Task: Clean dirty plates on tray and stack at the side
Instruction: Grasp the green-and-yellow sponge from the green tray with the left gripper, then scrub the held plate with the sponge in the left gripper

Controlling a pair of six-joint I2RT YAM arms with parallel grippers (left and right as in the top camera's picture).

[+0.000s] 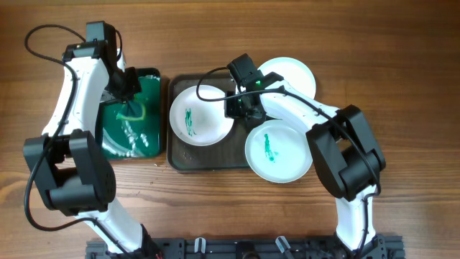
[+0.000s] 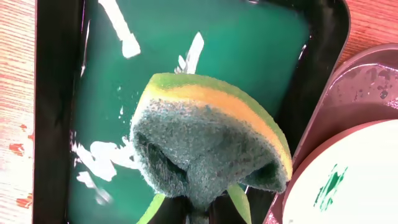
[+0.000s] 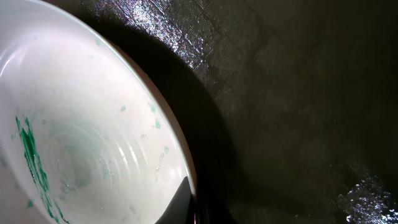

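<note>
A white plate (image 1: 201, 115) with a teal smear lies in the left part of the dark tray (image 1: 208, 157). My right gripper (image 1: 241, 108) is shut on its right rim; the right wrist view shows one finger (image 3: 189, 208) over the rim of this plate (image 3: 93, 143), above the wet tray floor (image 3: 298, 93). A second smeared plate (image 1: 279, 151) overlaps the tray's right end. A third plate (image 1: 291, 75), with no smear showing, lies at the back right. My left gripper (image 2: 199, 214) is shut on a yellow-and-green sponge (image 2: 211, 143) over the small black tray.
The small black tray (image 1: 133, 144) with green liquid inside (image 2: 56, 93) stands just left of the dark tray (image 2: 360, 87). The smeared plate's edge (image 2: 348, 180) shows at the lower right of the left wrist view. Bare wooden table lies around both trays.
</note>
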